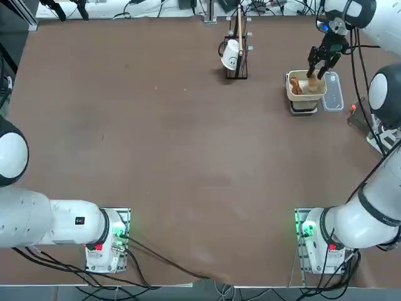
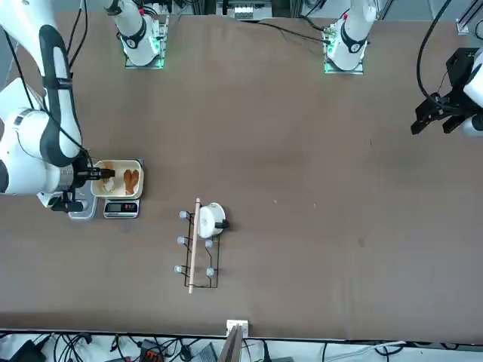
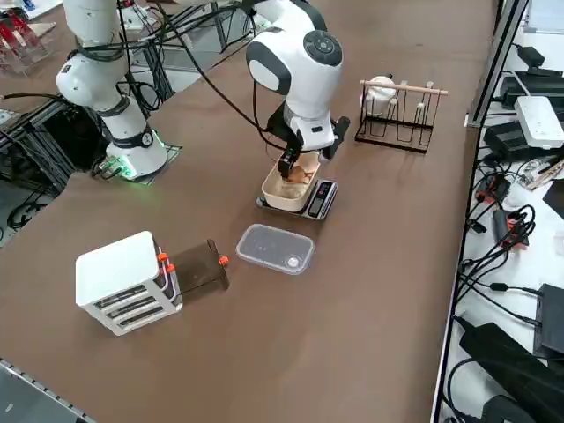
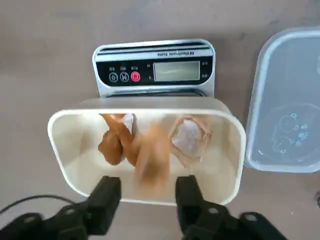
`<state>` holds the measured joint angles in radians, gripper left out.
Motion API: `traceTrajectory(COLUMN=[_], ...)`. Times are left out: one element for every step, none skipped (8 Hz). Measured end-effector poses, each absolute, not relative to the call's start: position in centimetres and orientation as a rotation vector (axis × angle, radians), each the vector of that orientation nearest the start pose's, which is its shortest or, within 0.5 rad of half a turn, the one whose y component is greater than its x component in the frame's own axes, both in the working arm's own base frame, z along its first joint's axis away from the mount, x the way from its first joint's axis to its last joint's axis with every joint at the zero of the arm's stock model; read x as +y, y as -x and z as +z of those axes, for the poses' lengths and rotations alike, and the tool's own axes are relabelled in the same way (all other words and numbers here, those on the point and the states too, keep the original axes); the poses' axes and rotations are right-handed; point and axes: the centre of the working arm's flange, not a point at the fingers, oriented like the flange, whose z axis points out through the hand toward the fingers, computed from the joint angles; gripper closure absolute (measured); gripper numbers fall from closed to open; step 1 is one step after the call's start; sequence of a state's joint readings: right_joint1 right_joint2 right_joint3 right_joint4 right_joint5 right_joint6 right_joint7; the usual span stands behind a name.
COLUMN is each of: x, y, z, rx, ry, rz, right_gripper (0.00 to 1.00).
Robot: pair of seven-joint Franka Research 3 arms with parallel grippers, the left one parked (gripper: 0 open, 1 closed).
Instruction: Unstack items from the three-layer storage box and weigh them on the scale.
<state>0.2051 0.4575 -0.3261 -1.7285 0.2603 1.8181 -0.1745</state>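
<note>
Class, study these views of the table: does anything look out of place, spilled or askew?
Nothing is spilled. One oddity: a dark drawer is pulled open from the storage box. The items sit inside the scale bowl, with the open right gripper just above its rim.

A blurred orange-brown piece [image 4: 151, 162] sits between the claw [image 4: 147, 200] fingers; the scale's display [image 4: 175, 71] is unreadable.

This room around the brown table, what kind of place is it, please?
Probably a robotics lab or test cell. Robot arms are bolted to the table, the right hand hangs open over a scale, and cables with power adapters crowd its edges.
</note>
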Motion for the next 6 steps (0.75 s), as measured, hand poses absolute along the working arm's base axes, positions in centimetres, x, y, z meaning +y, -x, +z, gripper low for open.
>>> traceTrajectory(x=[-4.5,-5.8,-7.8,-10.6,-13.9,-16.6], y=[-61.9,-61.7,-61.3,-60.7,-59.9,-59.1], z=[30.9,31.3,31.8,32.2,32.1,31.9], rx=[0.085,0.067,-0.025,-0.166,-0.313,-0.445], ry=[2.96,2.968,2.986,2.999,2.999,2.989], rz=[0.482,0.488,0.5,0.527,0.552,0.585], right_gripper=[0.05,0.01,0.14,0.36,0.58,0.78])
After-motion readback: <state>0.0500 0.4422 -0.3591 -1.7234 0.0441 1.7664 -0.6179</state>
